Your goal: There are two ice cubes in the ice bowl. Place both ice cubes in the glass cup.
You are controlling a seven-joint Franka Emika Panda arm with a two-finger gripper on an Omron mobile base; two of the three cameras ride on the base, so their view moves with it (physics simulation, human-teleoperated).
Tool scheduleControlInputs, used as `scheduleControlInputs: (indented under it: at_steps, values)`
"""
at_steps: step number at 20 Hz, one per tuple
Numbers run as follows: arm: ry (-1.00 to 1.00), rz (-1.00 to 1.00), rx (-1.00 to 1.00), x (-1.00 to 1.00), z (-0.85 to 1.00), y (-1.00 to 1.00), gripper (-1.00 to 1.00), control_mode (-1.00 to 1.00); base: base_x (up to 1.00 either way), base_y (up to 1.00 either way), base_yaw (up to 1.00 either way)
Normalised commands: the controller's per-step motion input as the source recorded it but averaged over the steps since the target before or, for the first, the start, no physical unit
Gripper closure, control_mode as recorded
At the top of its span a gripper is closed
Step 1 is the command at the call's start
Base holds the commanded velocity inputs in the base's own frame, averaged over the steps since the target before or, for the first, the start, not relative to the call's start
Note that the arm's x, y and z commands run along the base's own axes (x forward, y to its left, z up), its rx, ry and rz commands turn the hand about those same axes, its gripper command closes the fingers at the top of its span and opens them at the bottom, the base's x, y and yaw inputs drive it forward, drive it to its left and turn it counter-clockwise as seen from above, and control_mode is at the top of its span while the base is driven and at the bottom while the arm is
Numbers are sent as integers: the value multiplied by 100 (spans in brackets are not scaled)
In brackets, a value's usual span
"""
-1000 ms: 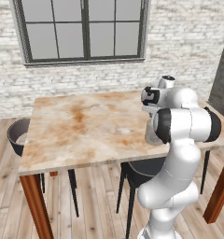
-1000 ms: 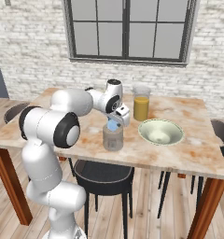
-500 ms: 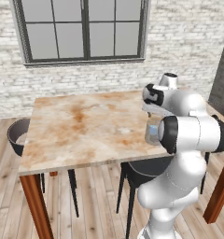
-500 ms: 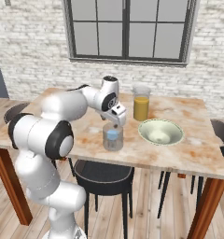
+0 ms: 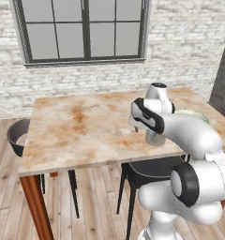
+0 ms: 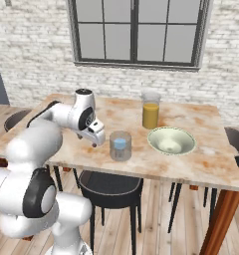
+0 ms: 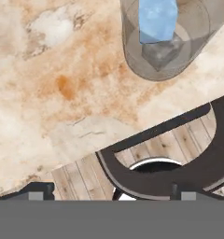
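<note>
Hovering tool (image 6: 96,141), jaws apart and empty, left of cup (image 6: 120,145) near desk (image 6: 206,164) edge; blue ice (image 7: 157,19) in cup, bowl (image 6: 171,140) looks empty; risk: arm swing clips cup off edge

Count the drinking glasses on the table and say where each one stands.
2: the glass cup near the front edge, left of the ice bowl; the taller glass with orange behind the bowl.

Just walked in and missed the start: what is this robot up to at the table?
The robot is moving ice from the ice bowl into the glass cup. Blue ice already sits in the cup, and the bowl looks empty. The end effector is open, holds nothing, and hangs just beside the cup, over the table edge.
</note>
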Motion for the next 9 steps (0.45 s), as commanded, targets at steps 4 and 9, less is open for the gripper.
scheduleControlInputs:
  at_steps: [4,9]
  values:
    - [-18,10,-1,-100,-49,77,-100,-100,0,0,0]
    - [-10,5,-3,-17,0,1,-100,-100,0,0,0]
